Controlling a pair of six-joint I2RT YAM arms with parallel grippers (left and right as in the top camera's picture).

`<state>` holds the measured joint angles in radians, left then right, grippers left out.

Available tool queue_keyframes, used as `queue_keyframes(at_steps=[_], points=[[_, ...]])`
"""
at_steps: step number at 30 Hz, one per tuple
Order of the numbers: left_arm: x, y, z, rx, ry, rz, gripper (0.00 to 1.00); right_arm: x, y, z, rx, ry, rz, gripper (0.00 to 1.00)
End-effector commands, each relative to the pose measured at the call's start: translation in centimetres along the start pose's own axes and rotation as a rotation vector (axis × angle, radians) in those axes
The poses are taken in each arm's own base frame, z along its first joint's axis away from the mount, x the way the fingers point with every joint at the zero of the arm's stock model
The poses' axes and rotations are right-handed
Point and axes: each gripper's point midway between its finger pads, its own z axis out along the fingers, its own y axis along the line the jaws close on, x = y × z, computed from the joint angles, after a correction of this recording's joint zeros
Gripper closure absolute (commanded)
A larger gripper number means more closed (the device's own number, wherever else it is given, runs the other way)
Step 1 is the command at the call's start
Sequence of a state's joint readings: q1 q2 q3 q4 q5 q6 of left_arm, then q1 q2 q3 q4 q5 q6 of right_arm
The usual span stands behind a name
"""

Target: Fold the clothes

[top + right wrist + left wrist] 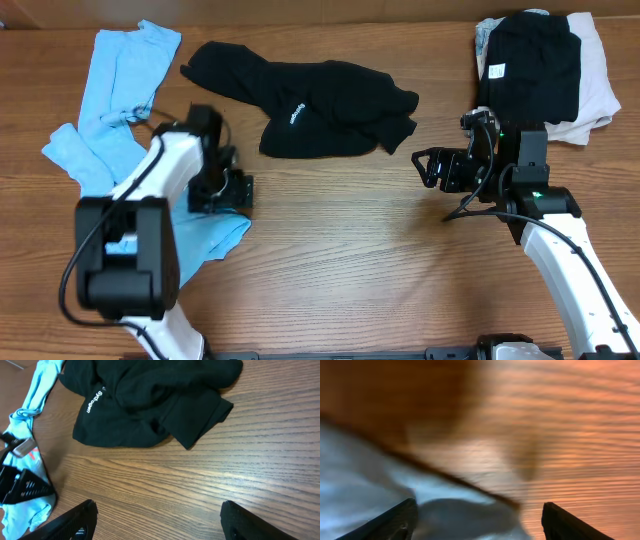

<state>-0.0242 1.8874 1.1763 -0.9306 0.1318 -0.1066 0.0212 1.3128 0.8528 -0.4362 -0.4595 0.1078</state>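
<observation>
A light blue garment [115,110] lies spread on the left of the table, part of it under my left arm. My left gripper [236,192] is open right over its lower right edge; the left wrist view shows the blue cloth [380,490] between and beside the spread fingers [480,522], blurred. A crumpled black garment [310,105] with white lettering lies at the top centre and also shows in the right wrist view [150,400]. My right gripper [428,166] is open and empty over bare wood right of it [157,520].
A stack of folded clothes [545,70], black on top of pale ones, sits at the table's far right corner behind my right arm. Bare wooden tabletop [350,250] fills the middle and front.
</observation>
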Motion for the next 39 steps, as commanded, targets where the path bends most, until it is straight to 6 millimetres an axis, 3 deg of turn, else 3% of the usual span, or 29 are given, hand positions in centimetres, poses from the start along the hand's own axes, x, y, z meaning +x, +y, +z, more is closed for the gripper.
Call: queue_keyframes(at_steps=[1, 5, 8, 12, 18, 21, 24, 27, 32, 39], points=[[2.1, 2.7, 1.4, 0.001, 0.029, -0.115, 0.17, -1.3, 0.2, -0.5, 0.003, -0.033, -0.012, 0.18], [3.6, 6.5, 3.2, 0.017, 0.027, -0.275, 0.17, -1.1, 0.3, -0.5, 0.001, -0.026, -0.008, 0.17], [3.8, 9.8, 3.5, 0.031, -0.007, -0.4, 0.16, -1.0, 0.2, -0.5, 0.001, -0.022, -0.006, 0.18], [3.1, 14.3, 2.9, 0.024, -0.091, -0.49, 0.14, -1.1, 0.2, -0.5, 0.001, -0.024, -0.007, 0.17], [1.9, 22.1, 1.8, -0.152, -0.254, -0.605, 0.11, -1.3, 0.3, -0.5, 0.0, -0.033, -0.012, 0.17], [0.1, 24.3, 0.8, -0.187, -0.366, -0.628, 0.05, -1.6, 0.3, -0.5, -0.002, -0.043, -0.018, 0.17], [-0.3, 26.2, -0.1, -0.266, -0.408, -0.647, 0.0, -1.7, 0.4, -0.5, -0.003, -0.05, -0.021, 0.17], [0.0, 26.8, -0.7, -0.315, -0.39, -0.652, 0.0, -1.7, 0.4, -0.5, -0.003, -0.05, -0.021, 0.17], [-1.2, 25.4, -2.5, -0.276, -0.376, -0.618, 0.0, -2.1, 0.5, -0.6, -0.006, -0.067, -0.03, 0.17], [-6.3, 18.9, -8.1, -0.13, -0.488, -0.448, 0.0, -3.8, 0.9, -0.7, -0.018, -0.133, -0.063, 0.19]])
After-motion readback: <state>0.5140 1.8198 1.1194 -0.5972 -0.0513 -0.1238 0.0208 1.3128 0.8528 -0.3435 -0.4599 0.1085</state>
